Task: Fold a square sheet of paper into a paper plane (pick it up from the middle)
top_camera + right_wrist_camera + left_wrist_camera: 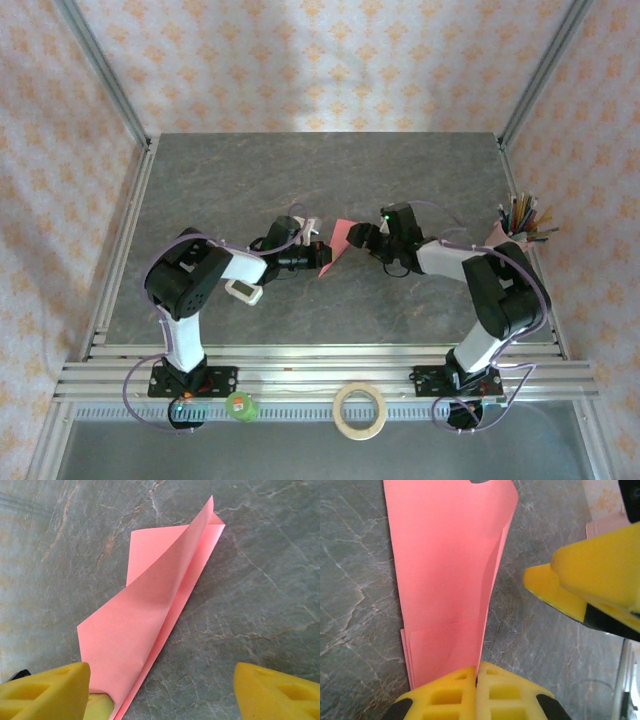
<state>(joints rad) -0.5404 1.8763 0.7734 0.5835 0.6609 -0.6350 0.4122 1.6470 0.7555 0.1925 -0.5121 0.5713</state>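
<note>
Left fingers (445, 697) pinch the folded pink paper (445, 580) at its near end, long axis pointing away. Right fingers (280, 695) gape wide alongside it.

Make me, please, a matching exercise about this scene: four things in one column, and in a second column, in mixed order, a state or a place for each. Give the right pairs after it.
Things
1. left gripper
2. right gripper
3. tape roll
4. coloured sticks

States and places
A. by the right edge of the table
B. shut on the pink paper
C. on the front rail
D. open

Right pairs: 1-B, 2-D, 3-C, 4-A.
</note>
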